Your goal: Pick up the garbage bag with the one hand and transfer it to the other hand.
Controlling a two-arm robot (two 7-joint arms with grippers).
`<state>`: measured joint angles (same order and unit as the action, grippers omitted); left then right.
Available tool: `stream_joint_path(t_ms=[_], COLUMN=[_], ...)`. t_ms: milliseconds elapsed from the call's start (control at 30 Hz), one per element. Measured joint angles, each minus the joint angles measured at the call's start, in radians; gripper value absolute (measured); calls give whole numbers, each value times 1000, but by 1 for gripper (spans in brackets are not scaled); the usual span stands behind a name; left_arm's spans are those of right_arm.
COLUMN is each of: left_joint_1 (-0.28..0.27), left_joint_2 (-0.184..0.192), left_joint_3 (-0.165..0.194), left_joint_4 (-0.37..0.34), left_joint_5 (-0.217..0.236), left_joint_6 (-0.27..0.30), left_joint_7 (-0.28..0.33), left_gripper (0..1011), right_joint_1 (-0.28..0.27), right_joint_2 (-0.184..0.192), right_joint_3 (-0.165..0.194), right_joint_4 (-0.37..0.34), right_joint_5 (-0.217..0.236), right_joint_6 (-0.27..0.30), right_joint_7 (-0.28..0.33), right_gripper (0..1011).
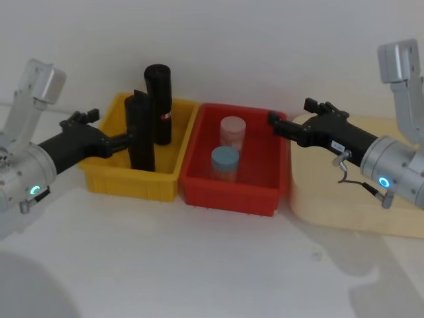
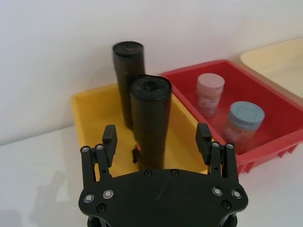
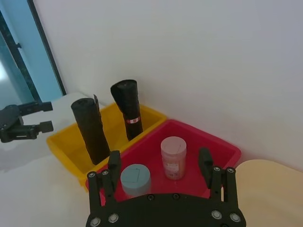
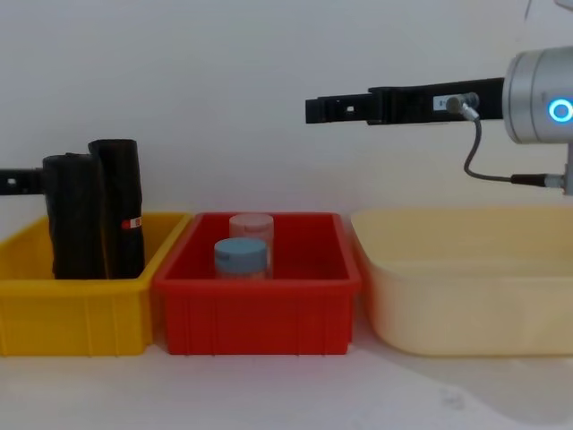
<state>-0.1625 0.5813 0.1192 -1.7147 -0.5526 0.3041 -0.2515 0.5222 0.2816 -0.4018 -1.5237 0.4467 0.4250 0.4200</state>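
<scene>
Inside the yellow bin (image 1: 129, 183), the matte black garbage bag (image 1: 140, 136) stands upright.

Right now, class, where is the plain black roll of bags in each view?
Head view: plain black roll, left, before the labelled roll.
Left wrist view: the nearer roll.
Right wrist view: roll farther from red bin.
Chest view: roll, far left.
Landmark: yellow bin.

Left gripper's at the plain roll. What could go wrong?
Left gripper is open just short of the garbage bag, and the labelled roll stands right beside it: closing or lifting may topple that.
Right gripper is open above the red bin: a fumbled handover could hit the jars.
</scene>
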Motion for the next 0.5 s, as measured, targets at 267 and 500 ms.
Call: stream_joint_path(t_ms=[267, 500], left_joint_1=[-47, -86], left_joint_2=[-23, -42], left_joint_3=[45, 80], left_joint_4=[51, 89], left_joint_5=[-7, 6], left_joint_6=[-9, -22], left_joint_7=[-31, -38], left_gripper=[1001, 1001], right_joint_1=[27, 49], right_joint_2=[-1, 0], right_joint_3=[-11, -17], right_joint_4=[24, 44], right_joint_5=[7, 18], right_joint_6=[26, 39], right_joint_7=[0, 8], right_gripper=[1001, 1002])
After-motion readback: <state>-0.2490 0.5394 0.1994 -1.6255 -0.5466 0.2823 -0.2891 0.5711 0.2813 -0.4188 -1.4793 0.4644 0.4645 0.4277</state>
